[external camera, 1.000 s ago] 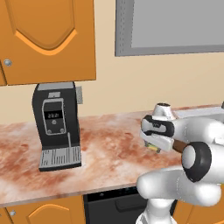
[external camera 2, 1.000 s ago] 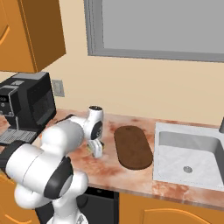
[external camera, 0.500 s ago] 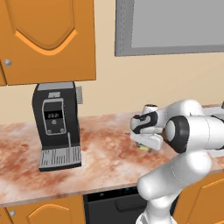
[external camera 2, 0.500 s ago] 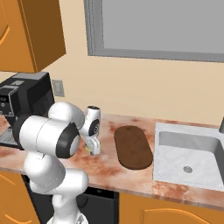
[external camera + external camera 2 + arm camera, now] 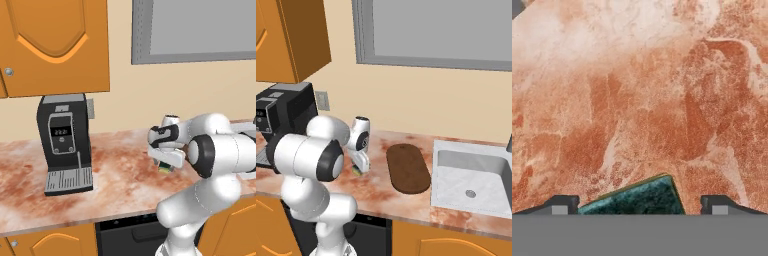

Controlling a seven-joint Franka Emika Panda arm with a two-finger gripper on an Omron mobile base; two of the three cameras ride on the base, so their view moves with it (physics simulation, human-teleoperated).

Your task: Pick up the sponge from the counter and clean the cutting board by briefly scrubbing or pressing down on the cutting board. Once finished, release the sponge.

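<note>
Hand view puts the sponge (image 5: pixel 639 196) between my gripper (image 5: pixel 640 204)'s spread, empty fingertips but skewed; closing carelessly could nudge it across the counter (image 5: pixel 637 90).

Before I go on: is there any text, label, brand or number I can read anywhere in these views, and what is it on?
Small lit display on the black coffee machine: light digits, too small and blurred to read.
Grey plate on the machine's top: mark unreadable.
No other text.
</note>
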